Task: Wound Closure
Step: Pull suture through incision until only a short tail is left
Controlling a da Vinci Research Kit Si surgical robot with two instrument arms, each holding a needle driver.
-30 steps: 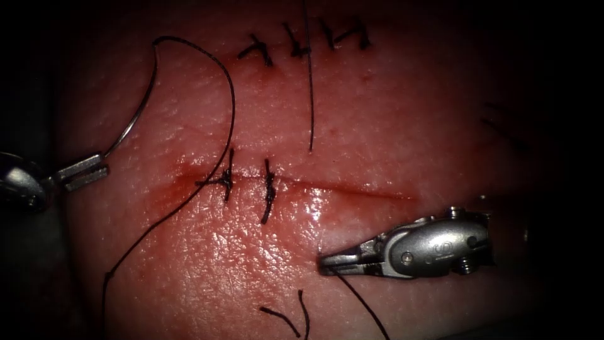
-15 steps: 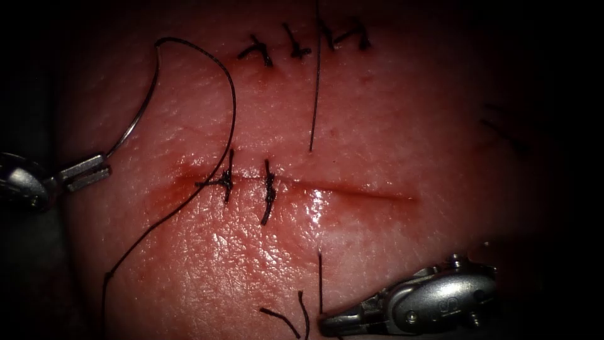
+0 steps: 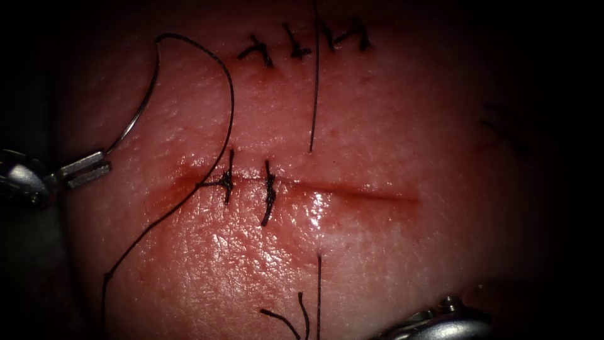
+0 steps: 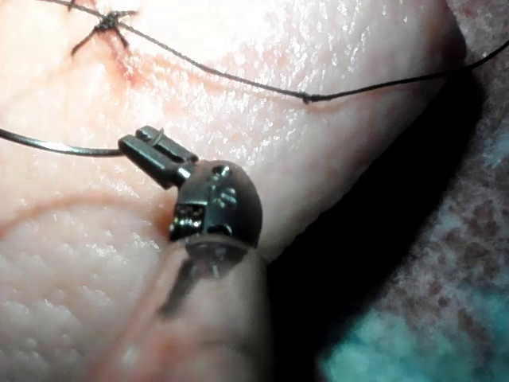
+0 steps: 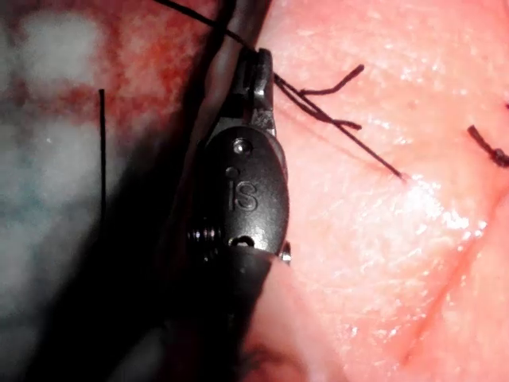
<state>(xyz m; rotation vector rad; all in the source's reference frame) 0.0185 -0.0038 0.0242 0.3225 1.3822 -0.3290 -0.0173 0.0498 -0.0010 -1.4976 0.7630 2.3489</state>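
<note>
The cut (image 3: 352,190) runs across the tissue (image 3: 390,126). My left tool (image 3: 106,161) is at the cut's left, jaws shut on one end of the curved needle (image 3: 139,107). The needle arcs up free of the tissue, also seen at the left tool (image 4: 143,142). Thread (image 3: 231,94) leaves the needle's far end and drops past a stitch (image 3: 228,179). Another strand (image 3: 313,94) enters the tissue above the cut and comes out below it (image 3: 319,283). My right tool (image 5: 258,64) is shut on that thread (image 5: 342,127); its wrist (image 3: 440,324) is at the bottom edge.
Two tied stitches (image 3: 269,192) cross the left part of the cut. An older stitched row (image 3: 302,44) lies at the top. Short cut ends of thread (image 3: 289,315) lie near the bottom edge. Red fluid (image 3: 182,182) stains the cut's left end.
My right tool has moved down to the bottom edge with the thread, drawing a longer strand out below the cut. The left tool and needle have stayed put.
</note>
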